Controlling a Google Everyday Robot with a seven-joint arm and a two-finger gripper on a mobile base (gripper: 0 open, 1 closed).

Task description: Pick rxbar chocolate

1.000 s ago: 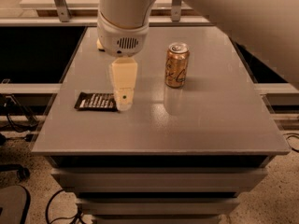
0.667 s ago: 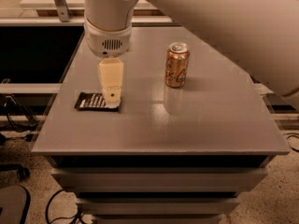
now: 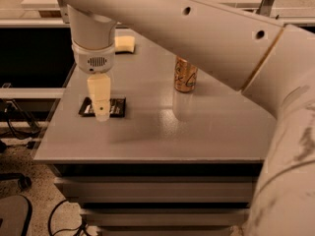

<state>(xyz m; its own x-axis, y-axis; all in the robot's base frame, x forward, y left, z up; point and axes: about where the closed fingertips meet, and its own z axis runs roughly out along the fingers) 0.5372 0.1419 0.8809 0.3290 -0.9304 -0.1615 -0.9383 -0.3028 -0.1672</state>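
Note:
The rxbar chocolate (image 3: 117,107) is a flat black wrapper with white lettering. It lies on the grey table (image 3: 162,132) near the left edge. My gripper (image 3: 101,114) hangs from the white wrist, points straight down and stands directly over the middle of the bar. It covers the bar's centre, so only the two ends show. I cannot tell whether it touches the wrapper.
A golden drink can (image 3: 185,75) stands upright at the table's middle right. A yellow sponge (image 3: 124,44) lies at the far left edge behind the wrist. My white arm (image 3: 206,38) spans the top and right of the view.
My gripper has moved left, from the bar's right end to over its middle. The bar, can and sponge have not moved.

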